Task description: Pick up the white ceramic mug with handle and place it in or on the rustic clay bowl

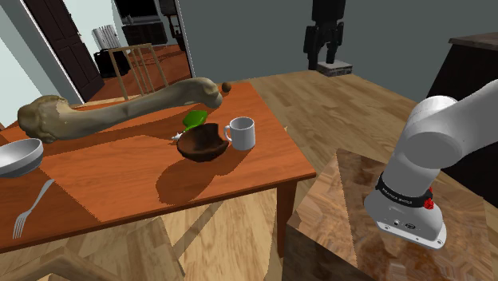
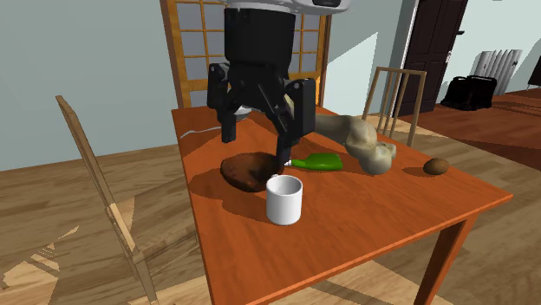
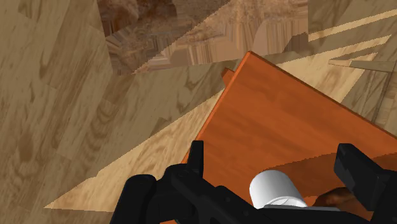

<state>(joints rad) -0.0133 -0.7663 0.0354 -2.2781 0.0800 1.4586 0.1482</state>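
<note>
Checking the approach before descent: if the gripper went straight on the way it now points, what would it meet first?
Probably the white mug, seen between the open fingers; depth is unclear.

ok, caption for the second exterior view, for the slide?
Open gripper hovers over the white mug and the brown bowl beside it on the table, nothing grasped.

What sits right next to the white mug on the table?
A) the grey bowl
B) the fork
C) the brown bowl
C: the white mug stands close beside the brown bowl, its handle turned toward it.
</note>
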